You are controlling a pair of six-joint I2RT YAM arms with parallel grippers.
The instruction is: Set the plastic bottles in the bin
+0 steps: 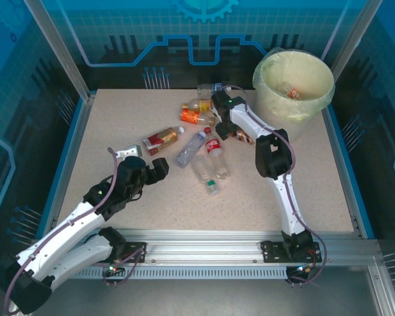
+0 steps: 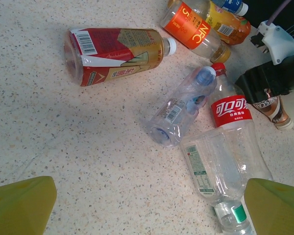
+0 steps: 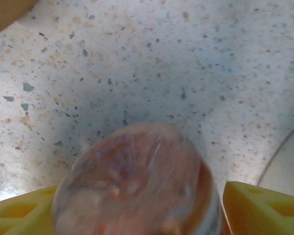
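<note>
The step in hand is judged to be the grasp of one bottle. An amber bottle [image 3: 132, 171] is seen end-on between the yellow fingers [image 3: 262, 208] of the right gripper [image 3: 142, 208], on the table [image 3: 161, 58] near the bin [image 1: 296, 112]. The jaws stand on either side of it. Whether they are pressed on it cannot be told (a thin gap seems to be there at one side). One bottle [image 1: 291, 92] is already lying inside the bin. The other bottles [image 1: 204, 155] are scattered farther from the bin, toward the left gripper [image 2: 149, 203], whose jaws are spread wide apart with nothing held. Next, a firm closing is called for. After that, a lift high enough to clear the rim of the bin will be needed before the bottle is released over it.
</note>
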